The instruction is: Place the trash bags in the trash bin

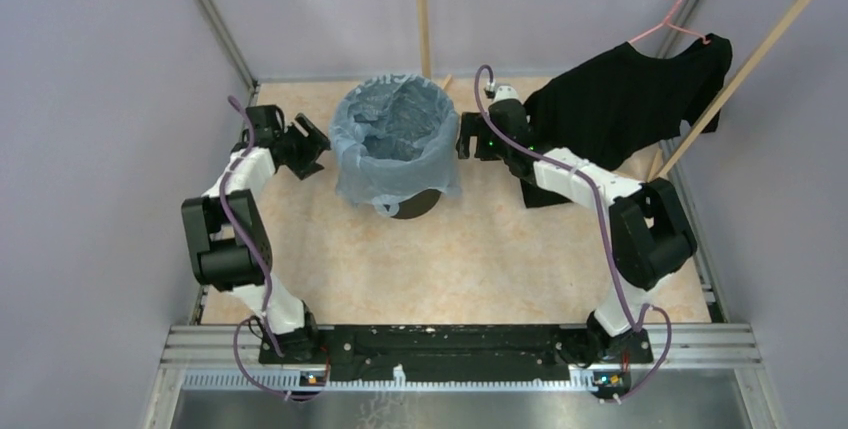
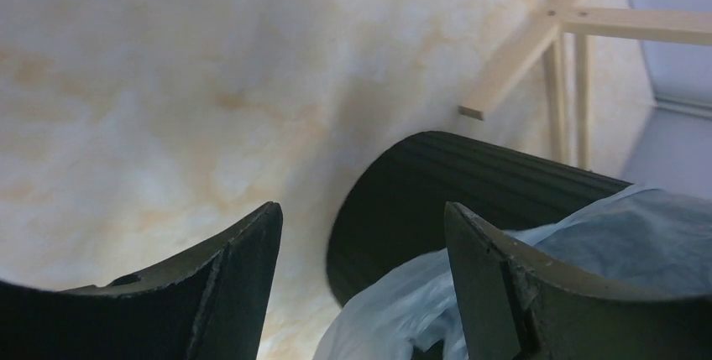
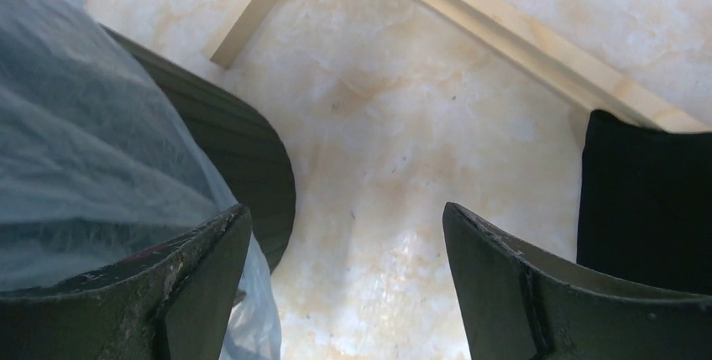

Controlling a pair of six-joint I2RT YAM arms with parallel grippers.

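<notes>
The pale blue trash bag [image 1: 392,139] lines the round black trash bin [image 1: 413,205], its film folded over the rim and hanging down the outside. My left gripper [image 1: 308,146] is open and empty just left of the bin; its wrist view shows the bin wall [image 2: 437,184] and the bag's skirt [image 2: 403,310] between and beside the fingers. My right gripper [image 1: 468,136] is open and empty just right of the bin; its wrist view shows the bag [image 3: 84,142] and the bin [image 3: 252,167] at left.
A wooden clothes rack [image 1: 423,9] stands behind and right of the bin, with a black T-shirt [image 1: 630,99] on a pink hanger [image 1: 680,4]. Rack feet lie on the floor [image 3: 520,41]. Purple walls close in the marbled floor.
</notes>
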